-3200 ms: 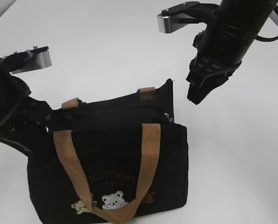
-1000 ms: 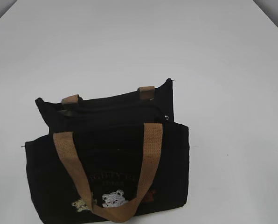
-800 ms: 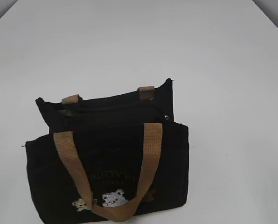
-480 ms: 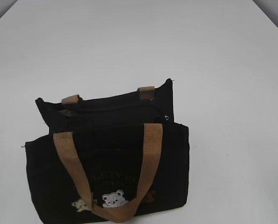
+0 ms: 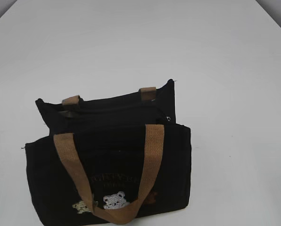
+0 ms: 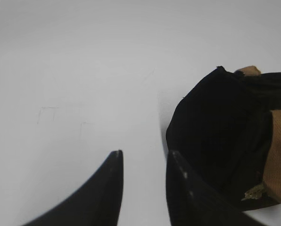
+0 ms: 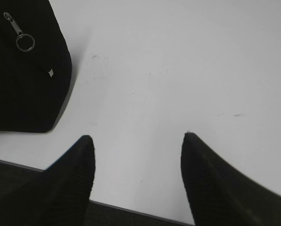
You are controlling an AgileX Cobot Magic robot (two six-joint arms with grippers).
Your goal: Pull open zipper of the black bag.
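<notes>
Ext. view: black bag point(image 5: 110, 155) stood on the white bench point(image 5: 131, 42), low and centre-left in shot, tan handle point(image 5: 152, 155) hanging down its front over the lettering and 3 bear patches point(image 5: 113, 201). Zipper point(image 5: 117, 109) ran along the top edge, w/ a small metal pull point(image 5: 168, 118) at the right end. No arms in shot.

L wrist view: left gripper point(image 6: 144, 162) hung over bare bench, fingers point(image 6: 113, 174) a little apart, nothing between them. Bag point(image 6: 220, 136) lay just to the right, not touched.

R wrist view: right gripper point(image 7: 138, 146) over bare bench near its front edge, fingers point(image 7: 81, 160) wide apart, empty. A corner of the bag point(image 7: 27, 70) showed top-left, well apart from the fingers, w/ the pull and its ring point(image 7: 25, 42) lying on the fabric.
</notes>
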